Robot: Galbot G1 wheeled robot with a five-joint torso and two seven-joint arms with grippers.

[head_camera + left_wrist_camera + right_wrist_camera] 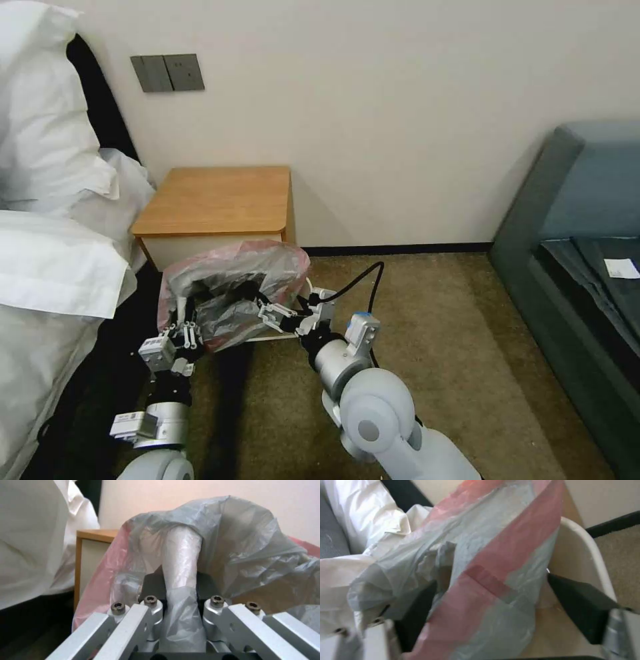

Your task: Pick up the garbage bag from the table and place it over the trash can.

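The garbage bag (233, 277), grey crinkled plastic with a pink-red band, lies draped over the trash can (270, 339) on the carpet in front of the table (213, 197). Just a thin pale rim of the can shows under the plastic. My left gripper (183, 331) is at the bag's left side; in the left wrist view this gripper (180, 585) is shut on a bunched fold of the bag (216, 537). My right gripper (280, 315) is at the bag's right side. In the right wrist view this gripper (493, 580) is open, its jaws wide apart, with the bag (493, 562) hanging between them beside the can's rim (586, 545).
A bed with white pillows (47, 200) runs along the left, close to my left arm. A grey-blue sofa (580, 253) stands at the right. Open brown carpet (453, 320) lies between them. A black cable (367, 283) loops above my right wrist.
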